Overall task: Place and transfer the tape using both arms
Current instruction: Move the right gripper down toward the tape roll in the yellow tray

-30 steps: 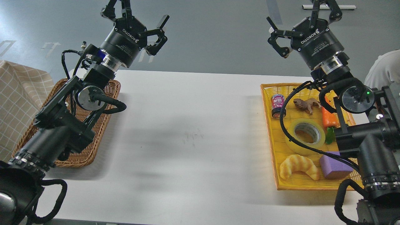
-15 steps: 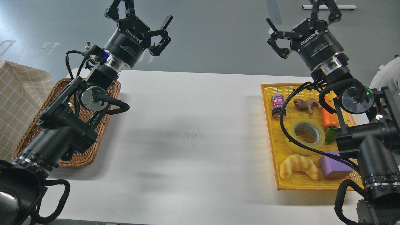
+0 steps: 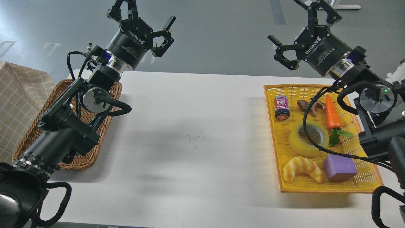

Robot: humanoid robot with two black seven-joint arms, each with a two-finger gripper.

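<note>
Right gripper (image 3: 300, 30): your fingers are spread apart, empty, held high beyond the tray's (image 3: 329, 189) far edge.
Left gripper (image 3: 142, 22): spread apart too, empty, well apart from the tray, beyond the wicker basket (image 3: 95, 152).
Tape (image 3: 308, 138): lying flat mid-tray, hole up, between carrot (image 3: 333, 109) and croissant (image 3: 302, 169); a cable crosses it.
Handling: you'd likely find it light, stiff, slick-sided; pinch one wall through the core.
Offset: tape sits below your right gripper, nearer you.
</note>
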